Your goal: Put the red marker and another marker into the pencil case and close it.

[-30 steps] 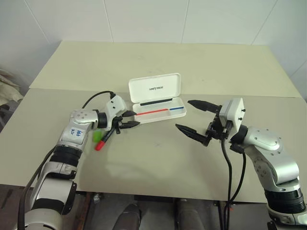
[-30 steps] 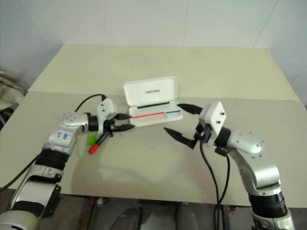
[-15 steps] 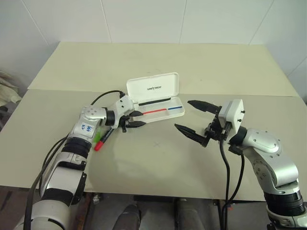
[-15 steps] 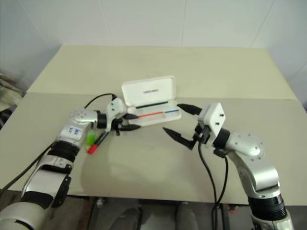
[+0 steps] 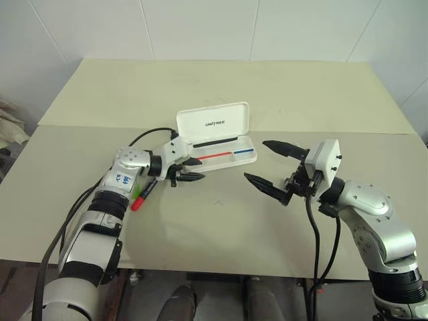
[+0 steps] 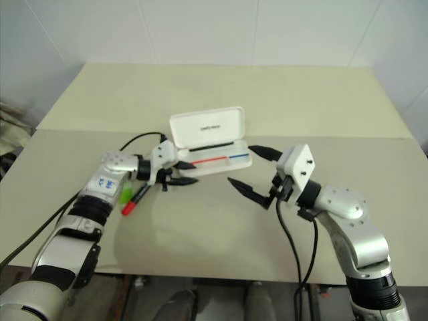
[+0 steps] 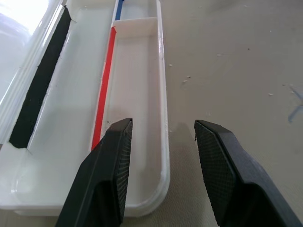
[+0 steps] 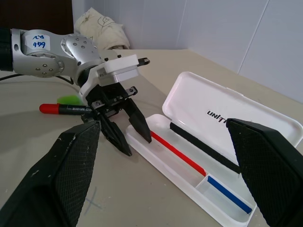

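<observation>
1. The white rectangular hard plastic pencil case (image 5: 221,150) lies open near the middle of the desk (image 5: 221,227), closer to the far edge than the near one. Its hinged lid stands up on the far side, and the tray with its red and blue stripes holds no marker.
2. The slim red marker with black sections (image 5: 144,194) lies flat on the desk towards the left edge, well short of the case. Just beside it, partly hidden by the left arm, is the short light green highlighter (image 6: 125,193).
3. The left gripper (image 5: 190,170) stands half open and empty, its fingers straddling the near wall of the tray at the case's left end.
4. The right gripper (image 5: 273,165) hangs above the desk off the case's right end, spread wide with nothing in it.
5. Handling, as a judgement: both markers look light, rigid and smooth. The round red one may roll or slip, so pinch it across the barrel near the middle. The flatter highlighter should sit steadier between the fingers.
6. The case is light and stiff, and would likely slide under a push. Close it by pressing the lid's free edge down while the other gripper steadies the tray.
</observation>
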Motion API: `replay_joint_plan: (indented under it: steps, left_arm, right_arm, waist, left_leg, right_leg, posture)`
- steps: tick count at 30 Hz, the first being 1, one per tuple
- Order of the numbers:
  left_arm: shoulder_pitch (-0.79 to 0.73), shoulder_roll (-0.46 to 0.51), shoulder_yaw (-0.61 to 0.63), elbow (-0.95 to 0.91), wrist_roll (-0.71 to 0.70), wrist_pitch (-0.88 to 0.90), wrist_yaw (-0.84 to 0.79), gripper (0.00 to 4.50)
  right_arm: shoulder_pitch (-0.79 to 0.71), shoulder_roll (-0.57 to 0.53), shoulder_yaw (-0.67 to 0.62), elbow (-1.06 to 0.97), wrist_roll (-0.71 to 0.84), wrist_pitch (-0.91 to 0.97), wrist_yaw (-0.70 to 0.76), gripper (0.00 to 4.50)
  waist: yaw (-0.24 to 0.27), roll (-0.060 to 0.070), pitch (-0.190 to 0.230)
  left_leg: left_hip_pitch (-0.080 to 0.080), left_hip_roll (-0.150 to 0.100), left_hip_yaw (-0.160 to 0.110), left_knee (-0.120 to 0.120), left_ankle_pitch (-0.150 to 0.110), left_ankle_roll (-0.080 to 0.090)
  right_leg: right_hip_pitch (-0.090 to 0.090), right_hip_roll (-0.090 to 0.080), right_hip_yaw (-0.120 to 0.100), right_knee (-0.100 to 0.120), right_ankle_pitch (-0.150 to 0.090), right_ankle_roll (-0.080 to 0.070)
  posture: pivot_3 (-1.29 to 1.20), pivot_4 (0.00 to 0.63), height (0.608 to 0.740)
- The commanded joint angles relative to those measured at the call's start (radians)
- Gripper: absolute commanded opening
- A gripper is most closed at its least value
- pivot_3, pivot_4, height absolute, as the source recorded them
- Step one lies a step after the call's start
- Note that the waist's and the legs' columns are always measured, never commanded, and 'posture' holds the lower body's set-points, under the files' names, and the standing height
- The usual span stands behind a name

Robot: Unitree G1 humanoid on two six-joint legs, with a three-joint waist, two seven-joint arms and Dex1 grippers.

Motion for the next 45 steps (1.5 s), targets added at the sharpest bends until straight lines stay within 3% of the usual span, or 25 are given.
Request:
replay_joint_plan:
  steps: [1,2,5,10,25,35,45]
  left_arm:
    - [0.002,0.019,-0.028,-0.010,0.031,0.042,-0.033,2.18]
    - [-0.002,0.019,-0.032,-0.006,0.033,0.055,-0.038,2.18]
    - [-0.033,0.011,-0.048,0.031,0.050,0.092,-0.036,1.58]
    - [-0.061,-0.008,-0.061,0.043,0.061,0.120,-0.044,0.02]
    - [-0.033,-0.012,-0.116,-0.090,0.074,0.100,-0.172,0.02]
    - [0.079,0.092,-0.175,-0.585,0.053,0.420,-0.261,0.02]
    - [0.179,0.197,-0.193,-0.807,0.047,0.607,-0.241,0.02]
  right_arm:
    - [-0.017,-0.002,-0.021,-0.049,0.019,-0.002,-0.007,4.50]
    - [-0.020,-0.002,-0.021,-0.048,0.020,-0.001,-0.007,4.50]
    - [-0.026,-0.004,-0.022,-0.048,0.022,0.000,-0.007,4.50]
    - [-0.041,-0.006,-0.025,-0.044,0.027,0.002,-0.007,4.50]
    - [-0.045,-0.029,-0.043,-0.019,0.059,0.056,0.007,4.50]
    - [0.132,-0.192,-0.199,0.080,0.036,0.014,0.133,4.50]
    - [0.168,-0.207,-0.252,0.061,0.047,0.016,0.128,4.50]
  waist:
    - [-0.001,0.000,0.000]
    - [-0.001,0.000,0.000]
    - [-0.001,0.000,0.000]
    - [-0.004,0.000,0.000]
    - [0.004,-0.001,0.000]
    - [0.001,-0.001,0.000]
    - [-0.002,-0.001,0.000]
  left_leg:
    - [0.000,0.000,0.000,0.000,0.000,0.000]
    - [0.000,0.000,0.000,0.000,0.000,0.000]
    - [0.000,0.000,0.000,0.001,0.000,0.000]
    - [0.001,0.000,0.000,0.001,0.001,0.000]
    - [0.000,-0.001,0.000,0.001,0.001,0.000]
    - [-0.001,0.000,0.002,0.001,0.000,0.001]
    - [0.002,0.000,0.005,0.006,-0.001,0.004]
  right_leg:
    - [0.000,0.000,0.000,0.000,0.000,0.000]
    - [0.000,0.000,0.000,0.001,0.000,0.000]
    - [0.000,0.000,0.000,0.002,0.000,0.000]
    - [0.000,0.000,0.000,0.004,0.000,0.000]
    - [0.000,0.000,0.000,0.003,0.000,0.000]
    - [0.000,0.000,0.000,0.002,0.000,0.000]
    - [0.000,0.001,0.005,0.008,0.001,-0.001]
  posture:
    - [0.00,0.150,0.740]
    - [0.00,0.150,0.740]
    - [0.00,0.150,0.740]
    - [0.00,0.150,0.740]
    - [0.00,0.150,0.740]
    - [0.00,0.150,0.740]
    - [0.00,0.150,0.740]
